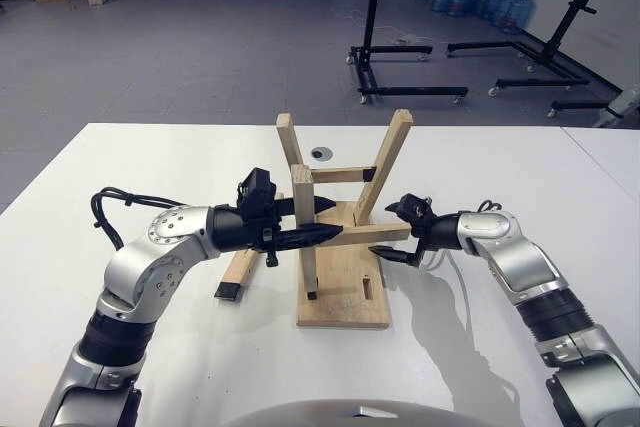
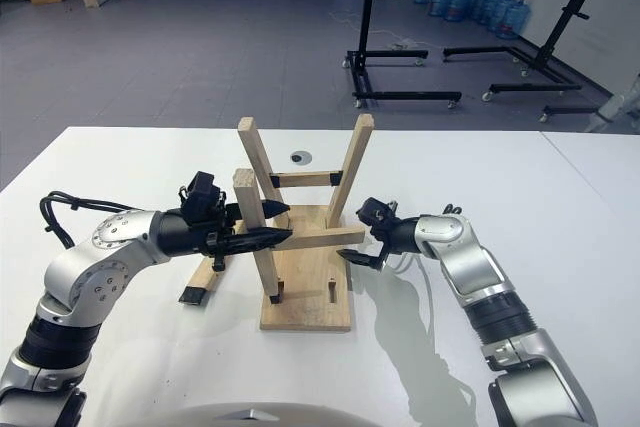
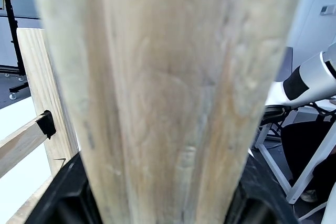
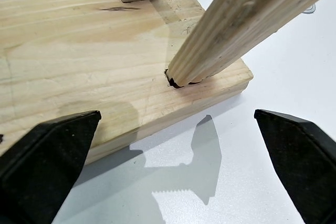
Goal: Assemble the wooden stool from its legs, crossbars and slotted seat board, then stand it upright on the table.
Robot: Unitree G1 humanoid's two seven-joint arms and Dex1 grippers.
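Seat board (image 1: 345, 305) flat on counter (image 1: 150, 157), three legs standing up from it. Left hand (image 1: 336, 219) clamped on near leg (image 1: 309, 272), above seat board. Right hand (image 1: 388, 230) spread apart just right of seat board, at crossbar (image 1: 365, 236) end. Loose wooden bar (image 1: 240, 269) on counter, left of seat board.

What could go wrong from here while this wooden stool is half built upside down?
The left tool clamps the near upright pale wooden leg; a sideways pull might lever it out of the flat slotted wooden seat board. The open right tool sits close to the leaning far right wooden leg; a bump could loosen its joint.
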